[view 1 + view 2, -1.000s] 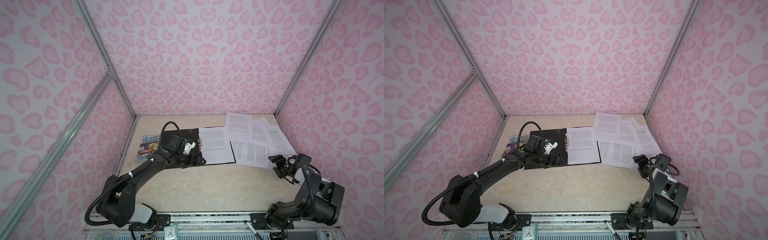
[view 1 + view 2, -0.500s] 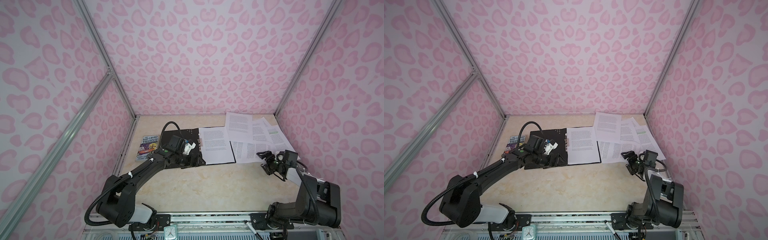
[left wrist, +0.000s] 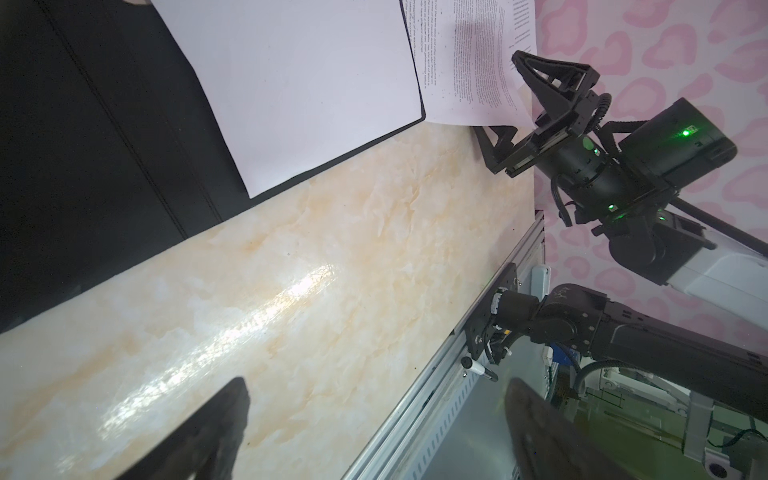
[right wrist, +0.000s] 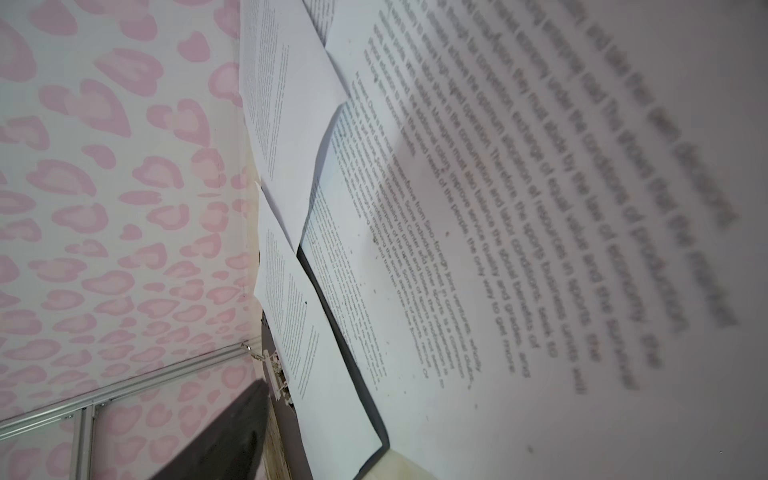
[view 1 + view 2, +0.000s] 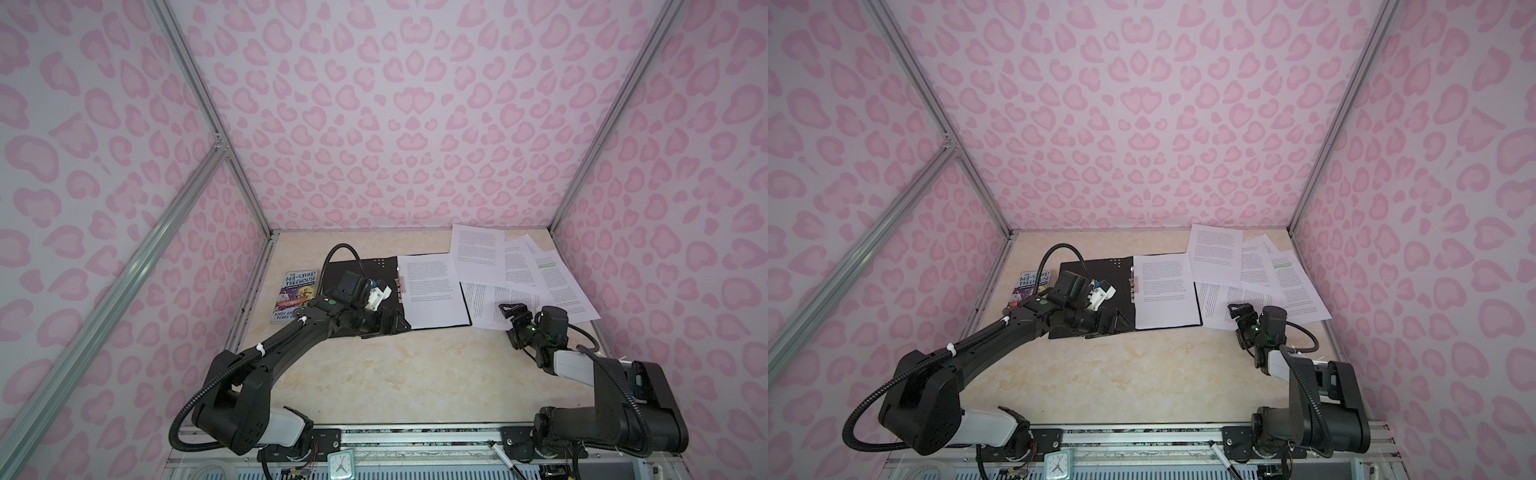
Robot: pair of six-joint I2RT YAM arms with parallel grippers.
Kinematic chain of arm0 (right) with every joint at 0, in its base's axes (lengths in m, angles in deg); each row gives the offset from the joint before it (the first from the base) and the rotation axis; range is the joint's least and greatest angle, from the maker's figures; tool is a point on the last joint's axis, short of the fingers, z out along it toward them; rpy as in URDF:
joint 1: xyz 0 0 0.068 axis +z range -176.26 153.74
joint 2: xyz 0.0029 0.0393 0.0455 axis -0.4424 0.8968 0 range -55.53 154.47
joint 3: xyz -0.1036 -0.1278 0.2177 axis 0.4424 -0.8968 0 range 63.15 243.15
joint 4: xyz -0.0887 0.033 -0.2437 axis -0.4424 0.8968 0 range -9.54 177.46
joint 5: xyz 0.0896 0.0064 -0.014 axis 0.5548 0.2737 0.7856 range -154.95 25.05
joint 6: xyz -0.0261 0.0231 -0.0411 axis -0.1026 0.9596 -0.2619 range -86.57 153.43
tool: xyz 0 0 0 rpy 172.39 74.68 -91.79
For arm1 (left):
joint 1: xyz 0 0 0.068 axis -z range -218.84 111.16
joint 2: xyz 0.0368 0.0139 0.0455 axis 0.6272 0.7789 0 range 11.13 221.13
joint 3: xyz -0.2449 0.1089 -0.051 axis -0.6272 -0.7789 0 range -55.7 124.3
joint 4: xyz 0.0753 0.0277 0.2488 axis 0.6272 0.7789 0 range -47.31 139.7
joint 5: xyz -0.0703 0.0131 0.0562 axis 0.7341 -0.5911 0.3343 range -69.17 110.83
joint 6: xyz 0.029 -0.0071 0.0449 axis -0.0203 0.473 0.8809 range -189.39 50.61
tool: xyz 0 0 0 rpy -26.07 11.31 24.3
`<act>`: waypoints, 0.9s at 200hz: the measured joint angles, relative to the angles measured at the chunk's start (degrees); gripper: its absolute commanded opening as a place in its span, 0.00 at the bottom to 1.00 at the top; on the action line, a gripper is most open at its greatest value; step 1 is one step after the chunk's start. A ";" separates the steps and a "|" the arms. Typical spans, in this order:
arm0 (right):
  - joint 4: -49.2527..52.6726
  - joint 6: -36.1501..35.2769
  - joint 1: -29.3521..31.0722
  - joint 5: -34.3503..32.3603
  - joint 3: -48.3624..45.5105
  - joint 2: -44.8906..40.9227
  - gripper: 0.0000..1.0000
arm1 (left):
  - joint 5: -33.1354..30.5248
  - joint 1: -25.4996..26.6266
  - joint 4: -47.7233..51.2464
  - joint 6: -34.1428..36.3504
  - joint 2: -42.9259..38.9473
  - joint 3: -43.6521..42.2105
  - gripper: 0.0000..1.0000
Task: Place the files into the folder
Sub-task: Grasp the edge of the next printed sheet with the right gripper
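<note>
Thin printed files (image 5: 478, 249) are fanned beside the flat black folder (image 5: 365, 270). The right gripper (image 3: 496, 93) is splayed at a sheet's edge, nothing clamped; the left gripper (image 3: 378, 386) is splayed wide, empty.

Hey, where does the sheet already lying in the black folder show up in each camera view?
Top view: the sheet lies mid-table, between the folder cover and the loose files.
Top view: same spot.
Left wrist: looks blank white, beside the black cover.
Right wrist: the sheet sits between the clip and the black border.
Shared landmark: the folder's black border along the sheet's edge.
</note>
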 measured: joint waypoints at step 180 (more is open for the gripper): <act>-21.97 12.37 6.60 -18.88 -4.22 10.99 0.00 | -2.60 -0.04 -1.40 2.25 -16.48 -1.01 0.97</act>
